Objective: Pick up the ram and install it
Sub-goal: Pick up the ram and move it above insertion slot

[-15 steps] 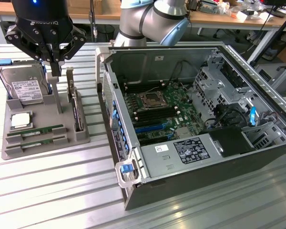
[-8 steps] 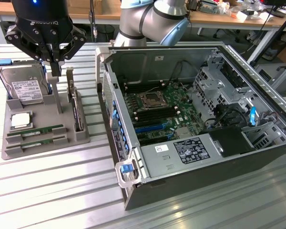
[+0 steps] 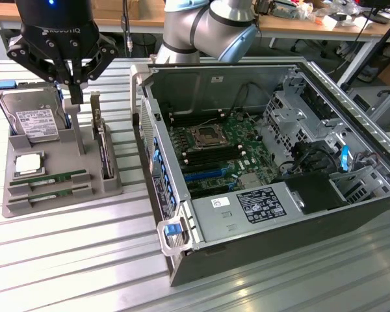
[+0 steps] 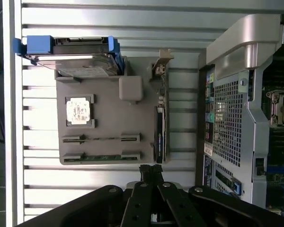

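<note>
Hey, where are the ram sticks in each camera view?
Exterior view: the two ram sticks lie side by side in the grey tray at the exterior view's left, nearer the camera than the chip.
Wrist view: the ram sticks sit edge-on in the tray's two slots, between the chip and the pincer.
Shared landmark: the hard drive in its blue carrier, at the tray's end away from the sticks.

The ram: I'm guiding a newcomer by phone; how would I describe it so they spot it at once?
Start at the grey tray on the exterior view's left of the open computer case. The ram sits in the slot along its near edge, a twin stick behind. Both are long, thin and green, unlike the square silver processor chip and the wider upright card.
</note>
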You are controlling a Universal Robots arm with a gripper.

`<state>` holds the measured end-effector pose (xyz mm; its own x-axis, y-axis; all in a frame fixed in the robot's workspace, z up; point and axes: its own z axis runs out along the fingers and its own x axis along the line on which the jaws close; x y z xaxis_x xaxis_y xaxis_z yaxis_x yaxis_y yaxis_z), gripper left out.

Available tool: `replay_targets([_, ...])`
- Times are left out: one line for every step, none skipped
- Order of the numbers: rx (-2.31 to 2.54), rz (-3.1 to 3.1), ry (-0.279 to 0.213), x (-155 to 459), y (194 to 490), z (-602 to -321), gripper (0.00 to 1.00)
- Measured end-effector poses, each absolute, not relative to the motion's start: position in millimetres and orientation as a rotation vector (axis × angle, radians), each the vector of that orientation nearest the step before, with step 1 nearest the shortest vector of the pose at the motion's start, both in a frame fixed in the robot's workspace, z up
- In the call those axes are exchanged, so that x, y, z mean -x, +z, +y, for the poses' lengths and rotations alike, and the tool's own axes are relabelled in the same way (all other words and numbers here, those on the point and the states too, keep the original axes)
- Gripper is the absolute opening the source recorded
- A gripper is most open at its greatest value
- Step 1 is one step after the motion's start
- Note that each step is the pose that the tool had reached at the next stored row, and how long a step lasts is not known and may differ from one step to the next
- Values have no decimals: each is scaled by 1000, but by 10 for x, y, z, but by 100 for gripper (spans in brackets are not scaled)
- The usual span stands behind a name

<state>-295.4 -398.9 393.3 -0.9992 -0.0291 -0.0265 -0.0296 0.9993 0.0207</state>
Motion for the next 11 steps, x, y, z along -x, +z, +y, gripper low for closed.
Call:
replay_targets([66, 3115, 33, 2954, 3933, -3989, 11])
replay_targets([85, 3114, 34, 2954, 3933, -3989, 11])
replay_targets([103, 3114, 34, 2954, 3933, -3989, 11])
replay_targets([127, 3113, 33, 2954, 3933, -3989, 11])
replay_targets([150, 3112, 33, 2954, 3933, -3989, 11])
replay_targets([174, 3111, 34, 2954, 3933, -3989, 11])
replay_targets([197, 3110, 34, 2954, 3933, -3989, 11])
replay_targets([211, 3109, 34, 2954, 3933, -3989, 11])
replay_targets([231, 3108, 34, 2954, 3933, -3989, 11])
replay_targets([245, 3107, 34, 2954, 3932, -3989, 11])
replay_targets([268, 3105, 34, 2954, 3932, -3989, 11])
